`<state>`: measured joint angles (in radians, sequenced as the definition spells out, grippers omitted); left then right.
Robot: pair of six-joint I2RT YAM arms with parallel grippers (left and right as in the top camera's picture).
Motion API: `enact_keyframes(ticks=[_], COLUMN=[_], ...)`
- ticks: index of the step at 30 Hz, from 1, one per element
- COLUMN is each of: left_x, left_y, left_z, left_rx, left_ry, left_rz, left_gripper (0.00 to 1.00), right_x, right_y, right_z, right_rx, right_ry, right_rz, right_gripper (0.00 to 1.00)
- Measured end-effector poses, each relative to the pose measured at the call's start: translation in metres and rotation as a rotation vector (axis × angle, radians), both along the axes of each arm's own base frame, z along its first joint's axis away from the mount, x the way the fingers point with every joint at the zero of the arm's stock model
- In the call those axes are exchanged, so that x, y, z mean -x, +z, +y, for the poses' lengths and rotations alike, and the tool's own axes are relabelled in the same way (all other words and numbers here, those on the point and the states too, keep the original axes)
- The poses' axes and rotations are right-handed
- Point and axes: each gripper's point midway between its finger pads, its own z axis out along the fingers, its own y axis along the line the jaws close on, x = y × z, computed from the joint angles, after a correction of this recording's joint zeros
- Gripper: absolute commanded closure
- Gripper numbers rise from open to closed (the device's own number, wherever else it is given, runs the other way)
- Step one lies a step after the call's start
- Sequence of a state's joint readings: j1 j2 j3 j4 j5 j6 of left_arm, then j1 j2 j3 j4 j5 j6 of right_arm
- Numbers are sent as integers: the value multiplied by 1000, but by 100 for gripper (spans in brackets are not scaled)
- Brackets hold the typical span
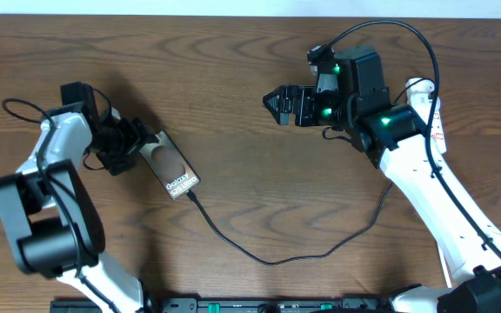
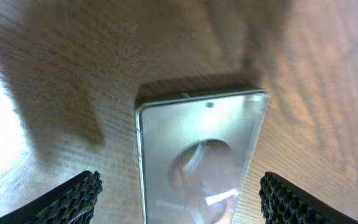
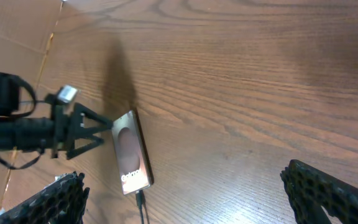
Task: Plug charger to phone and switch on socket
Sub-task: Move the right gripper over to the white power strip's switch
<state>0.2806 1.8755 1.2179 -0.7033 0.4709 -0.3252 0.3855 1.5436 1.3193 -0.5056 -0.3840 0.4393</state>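
Note:
The dark bronze phone [image 1: 171, 168] lies flat on the wooden table, with its "Galaxy" lettering toward its lower end. The charger cable [image 1: 268, 260] runs in a loop from the right, and its black plug [image 1: 190, 194] sits in the phone's lower end. My left gripper [image 1: 136, 142] is open at the phone's upper end. In the left wrist view the fingers [image 2: 179, 202] stand either side of the phone [image 2: 197, 155] without touching it. My right gripper [image 1: 279, 103] is open and empty above the table. The right wrist view [image 3: 188, 199] shows the phone [image 3: 131, 152] and the plug [image 3: 140, 198]. The white socket [image 1: 439, 129] is mostly hidden behind the right arm.
The wooden table [image 1: 259, 191] carries the things. The left arm's base [image 1: 163, 307] stands at the front left, and its black cables loop at the far left [image 1: 20, 109]. The right arm [image 1: 442, 209] crosses the right side.

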Motion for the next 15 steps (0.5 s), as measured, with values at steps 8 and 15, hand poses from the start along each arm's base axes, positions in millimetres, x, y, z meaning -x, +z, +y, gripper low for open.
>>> enact_keyframes(ticks=[8, 15], left_x=[-6, 0], left_y=[71, 157], left_z=[-5, -34], left_rx=[-14, 80], left_ry=[-8, -100], left_rz=[-187, -450], left_gripper=[10, 9], right_x=[-1, -7], right_y=[0, -3], right_z=[-1, -13], right_rx=[5, 17], right_ry=[-6, -51], right_rz=[-1, 5], right_gripper=[1, 1])
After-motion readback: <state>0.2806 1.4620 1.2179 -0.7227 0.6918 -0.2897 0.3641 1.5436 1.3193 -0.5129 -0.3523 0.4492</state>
